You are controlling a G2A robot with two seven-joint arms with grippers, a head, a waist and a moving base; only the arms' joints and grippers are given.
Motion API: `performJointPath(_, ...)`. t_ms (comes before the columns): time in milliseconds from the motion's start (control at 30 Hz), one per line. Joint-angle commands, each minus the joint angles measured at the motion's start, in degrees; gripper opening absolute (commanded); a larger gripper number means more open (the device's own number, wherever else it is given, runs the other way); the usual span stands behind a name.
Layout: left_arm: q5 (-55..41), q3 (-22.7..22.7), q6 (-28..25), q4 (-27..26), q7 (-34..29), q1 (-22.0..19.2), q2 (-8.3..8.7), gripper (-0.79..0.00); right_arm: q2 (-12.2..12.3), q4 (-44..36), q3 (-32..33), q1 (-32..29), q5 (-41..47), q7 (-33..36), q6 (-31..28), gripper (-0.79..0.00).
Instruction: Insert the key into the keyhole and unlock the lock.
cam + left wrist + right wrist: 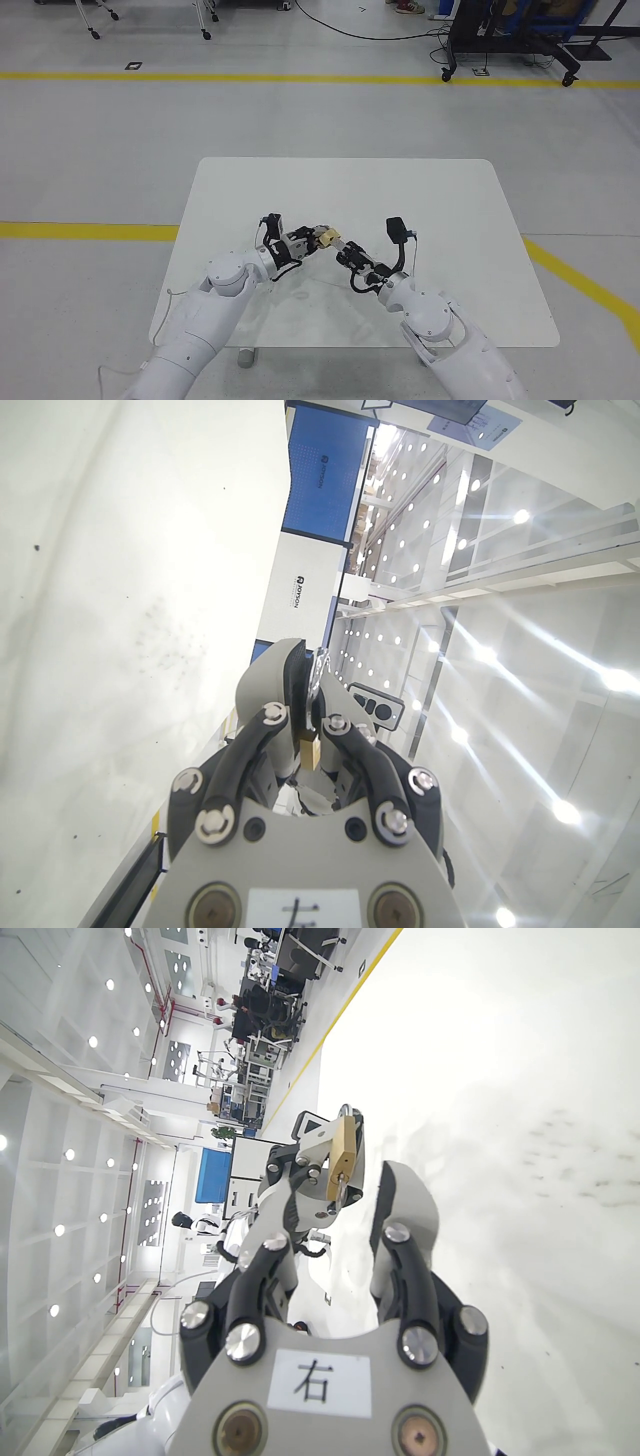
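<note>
Top: lock (325, 238) held off the surface (450, 200) at tip of L gripper (303, 242). R gripper (350, 258) just beside, facing it.

L wrist: L fingers (272, 680) clamped on lock; keyhole end hidden.

R wrist: key (340, 1192) looks seated in keyhole. Lock's long axis points back at R fingers (402, 1198), which stand apart, short of key. R arm nearer; prob. must pinch key before turning.

We see a brass-yellow lock (343, 1163) with a silver shackle (345, 1109) and a silver key (340, 1194). The table (440, 200) is plain white. The floor (300, 120) is pale grey with yellow stripes (200, 76). The left gripper (312, 665) and right gripper (336, 1215) are light grey with black pads.
</note>
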Motion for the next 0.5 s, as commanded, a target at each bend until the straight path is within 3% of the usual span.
performJointPath(0, -0.35, -0.27, -0.16, -0.05, 0.33, 0.14, 0.0, -0.785, 0.0, 0.0, 0.0, 0.0, 0.0, -0.02, 0.01, 0.0)
performJointPath(233, -0.65, -1.17, -2.47, -0.81, 1.24, 0.83, 0.03, -0.785, 0.0, 0.0, 0.0, 0.0, 0.0, -0.02, 0.01, 0.0)
performJointPath(400, -0.85, -1.97, -6.03, -1.89, 0.18, 1.76, 0.16, -0.785, -0.27, 1.04, 4.52, -0.95, 24.98, 11.95, -6.19, 0.0)
performJointPath(467, -1.13, -2.27, -6.41, -2.0, -0.44, 2.02, 0.23, -0.785, -0.17, 2.65, 6.01, -0.73, 30.99, 16.66, -6.47, -0.132)
